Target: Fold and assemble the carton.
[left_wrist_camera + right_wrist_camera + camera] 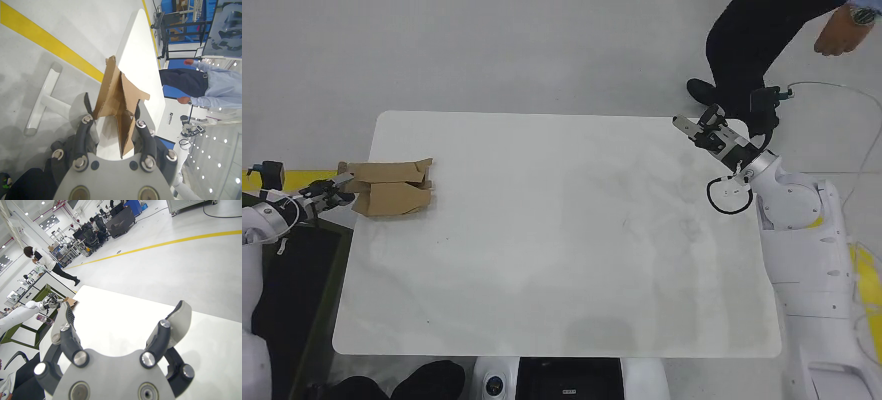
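Observation:
A partly opened brown carton (392, 190) lies at the left edge of the white table (562, 260), its outer end hanging past the edge. My left gripper (340, 186) is at that overhanging end. In the left wrist view both fingers press on the carton's (115, 89) flaps, as the left gripper (112, 99) closes on it. The flaps splay apart in a V between the fingers. My right gripper (694, 128) hovers over the table's far right corner, open and holding nothing; the right wrist view shows the right gripper (123, 306) spread wide, with the carton (71, 302) far across the table.
A person (747, 45) stands on the floor just beyond the far right corner. A dark green frame (302, 290) stands beside the table's left side. The wide table middle (572, 220) is bare.

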Motion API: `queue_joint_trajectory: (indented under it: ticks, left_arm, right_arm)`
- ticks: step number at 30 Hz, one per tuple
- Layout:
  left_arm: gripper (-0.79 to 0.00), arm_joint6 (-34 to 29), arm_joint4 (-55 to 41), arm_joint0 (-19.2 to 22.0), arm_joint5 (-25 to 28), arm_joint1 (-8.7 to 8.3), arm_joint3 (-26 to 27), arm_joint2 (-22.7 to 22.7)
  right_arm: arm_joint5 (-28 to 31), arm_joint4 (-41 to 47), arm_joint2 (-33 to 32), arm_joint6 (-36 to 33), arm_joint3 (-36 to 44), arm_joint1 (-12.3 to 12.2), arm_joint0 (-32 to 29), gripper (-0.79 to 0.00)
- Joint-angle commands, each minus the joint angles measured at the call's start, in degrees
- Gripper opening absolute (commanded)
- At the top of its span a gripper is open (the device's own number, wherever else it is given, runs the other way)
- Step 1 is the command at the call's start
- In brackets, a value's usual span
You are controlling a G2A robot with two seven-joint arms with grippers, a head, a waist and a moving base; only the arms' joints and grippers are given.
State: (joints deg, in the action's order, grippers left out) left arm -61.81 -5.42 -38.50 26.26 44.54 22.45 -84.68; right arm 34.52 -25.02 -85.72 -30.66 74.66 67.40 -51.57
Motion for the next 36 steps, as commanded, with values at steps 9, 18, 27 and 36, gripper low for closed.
queue_joint_trajectory:
  ticks: [9, 18, 27, 36]
  left_arm:
    - [-0.785, -0.97, -2.69, 0.95, 1.85, -0.43, 0.43, -1.05]
    - [-0.785, -3.7, -8.42, 1.56, 4.51, -0.92, 5.61, -3.09]
    - [-0.785, -8.12, -18.13, 1.06, 3.73, 0.38, 14.59, -2.41]
    - [-0.785, -8.77, -22.77, 1.41, 1.46, 2.72, 23.36, 3.34]
  right_arm:
    - [0.0, 0.0, 0.0, 0.0, 0.0, 0.0, 0.0, 0.0]
    - [0.0, 0.0, 0.0, 0.0, 0.0, 0.0, 0.0, 0.0]
    - [0.0, 0.0, 0.0, 0.0, 0.0, 0.0, 0.0, 0.0]
    - [0.0, 0.0, 0.0, 0.0, 0.0, 0.0, 0.0, 0.0]
